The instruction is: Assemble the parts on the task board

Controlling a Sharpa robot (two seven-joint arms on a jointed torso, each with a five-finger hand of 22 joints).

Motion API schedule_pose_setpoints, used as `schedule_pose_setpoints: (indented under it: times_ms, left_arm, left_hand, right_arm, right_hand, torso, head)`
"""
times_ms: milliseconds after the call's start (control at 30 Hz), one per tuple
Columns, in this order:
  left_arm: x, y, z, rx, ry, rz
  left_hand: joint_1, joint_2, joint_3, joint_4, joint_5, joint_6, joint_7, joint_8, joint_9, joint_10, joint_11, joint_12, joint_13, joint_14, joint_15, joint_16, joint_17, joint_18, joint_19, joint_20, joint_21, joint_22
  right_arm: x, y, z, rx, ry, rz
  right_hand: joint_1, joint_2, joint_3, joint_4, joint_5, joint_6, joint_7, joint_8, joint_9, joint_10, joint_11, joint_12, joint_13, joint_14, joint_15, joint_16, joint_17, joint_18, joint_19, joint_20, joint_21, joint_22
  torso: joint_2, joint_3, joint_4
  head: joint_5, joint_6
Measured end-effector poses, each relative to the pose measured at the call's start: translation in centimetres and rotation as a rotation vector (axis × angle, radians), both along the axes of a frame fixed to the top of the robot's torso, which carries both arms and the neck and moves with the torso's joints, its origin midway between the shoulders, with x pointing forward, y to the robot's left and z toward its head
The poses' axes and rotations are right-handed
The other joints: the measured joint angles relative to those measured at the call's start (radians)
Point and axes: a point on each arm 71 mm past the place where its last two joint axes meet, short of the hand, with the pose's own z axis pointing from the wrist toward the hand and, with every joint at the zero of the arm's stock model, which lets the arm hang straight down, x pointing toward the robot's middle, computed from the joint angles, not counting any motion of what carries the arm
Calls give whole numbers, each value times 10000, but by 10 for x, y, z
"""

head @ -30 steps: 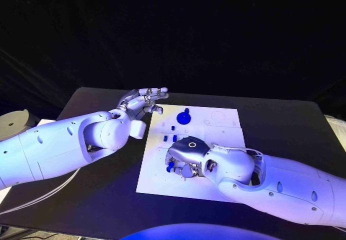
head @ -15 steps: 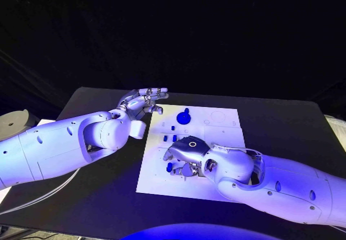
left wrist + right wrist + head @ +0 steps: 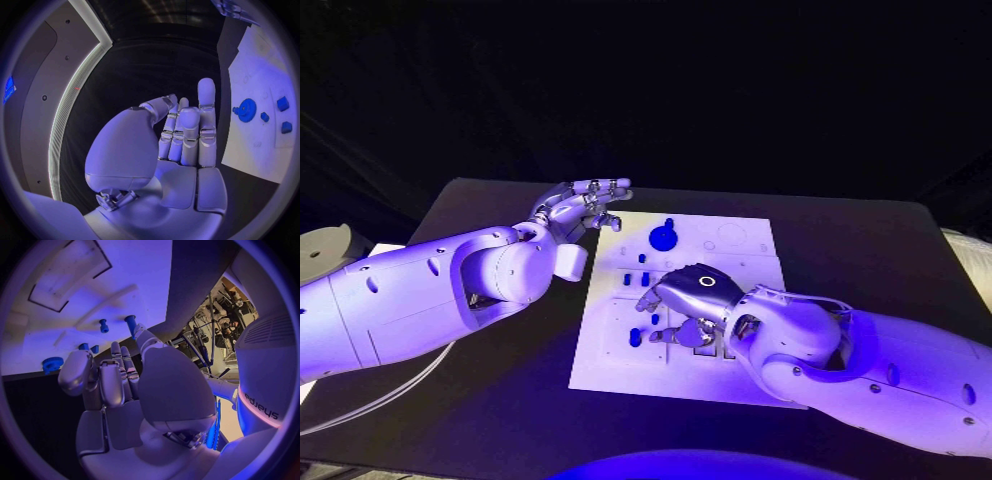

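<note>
Since a second ago our right hand (image 3: 687, 300) has lifted off the board (image 3: 733, 370), fingers curled; we cannot tell whether it holds a part; blue parts (image 3: 635, 337) lie at its nine o'clock, the gear (image 3: 664, 238) at twelve; our left hand (image 3: 583, 206) hovers, fingers apart, empty.

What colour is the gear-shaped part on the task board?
Blue; the gear shows best in the left wrist view.

Head camera looks down from above the table's near edge, taking in the whole board (image 3: 678, 300) and both arms. Left wrist camera sits close behind the left hand (image 3: 169, 150), off the board's far left corner. Right wrist camera rides just behind the right hand (image 3: 125, 390), low over the board. All three share the board.
</note>
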Motion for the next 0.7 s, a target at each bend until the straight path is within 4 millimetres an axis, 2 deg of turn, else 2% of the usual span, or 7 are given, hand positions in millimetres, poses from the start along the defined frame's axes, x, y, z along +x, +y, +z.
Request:
schedule_pose_setpoints:
  times_ms: [167,300,367,433,567,600,700]
  left_arm:
    - [0,1,0,11,12,11]
    - [-1,3,0,18,19,21]
    - [-1,3,0,13,21,7]
    - [-2,2,0,6,24,-12]
    - [-3,1,0,10,41,-36]
    - [-3,1,-1,14,49,-42]
    - [-3,2,-1,27,66,-49]
  left_hand:
    - [0,0,0,0,0,0,0,0,0,0,0,0,0,0,0,0,0,0,0,0,0,0]
    - [0,0,-28,-28,-43,0,0,0,0,0,0,0,0,-36,-36,0,-18,0,0,0,0,1]
    - [0,0,-28,-28,-43,0,0,0,0,0,0,0,0,-36,-37,0,-18,0,0,0,0,1]
    - [0,0,-28,-28,-43,0,0,0,0,0,0,0,0,-36,-37,0,-18,0,0,0,0,1]
    - [0,0,-28,-28,-42,0,0,0,0,0,0,0,0,-37,-36,0,-18,-1,0,0,0,1]
    - [0,0,-28,-28,-41,0,0,0,0,0,0,0,0,-36,-36,0,-18,0,0,0,0,1]
    - [0,0,-28,-28,-41,0,0,0,0,0,0,0,0,-36,-36,0,-18,0,-5,5,0,1]
  right_arm:
    - [10,-49,23,255,99,-1055]
    - [12,-88,31,491,669,-2226]
    - [11,-103,32,586,995,-2807]
    - [8,-119,30,643,1418,-3504]
    - [1,-140,23,624,2071,-4558]
    - [-1,-145,20,588,2277,-4884]
    - [-6,-153,15,460,2640,-5471]
  right_hand:
    - [19,19,-28,88,195,406,32,92,44,1379,-137,616,178,9,-166,160,288,-1,170,-156,277,386]
    - [-203,-78,-230,350,360,699,-202,284,87,2798,-441,1364,644,8,-456,670,781,1,519,-374,911,1249]
    - [-592,-159,-457,577,680,837,-341,386,101,3454,-675,1938,1120,12,-598,775,806,-160,638,-494,1104,1496]
    - [-829,-156,-798,879,1294,926,-482,560,130,3604,-801,3686,3048,9,-773,856,806,-160,723,-627,1262,1695]
    - [-1332,-53,-1418,1107,2160,1005,-555,807,241,3981,-892,8489,8302,9,-773,1227,806,-161,746,-682,1571,2129]
    - [-1413,28,-1598,1143,2291,1005,-555,873,287,3974,-897,9275,9187,9,-773,1326,806,-254,746,-682,1653,2245]
    - [-1593,288,-2079,1219,2423,952,-603,1053,421,3805,-881,10104,9946,9,-773,1517,805,-314,747,-682,1800,2468]
  torso:
    - [-14,-11,-15]
    - [-38,-41,-69]
    - [-52,-56,-106]
    - [-61,-67,-147]
    - [-78,-84,-223]
    - [-82,-84,-241]
    - [-98,-96,-296]
  head:
    - [-174,88]
    - [-345,153]
    - [-450,186]
    - [-524,207]
    - [-637,244]
    - [-656,247]
    - [-696,255]
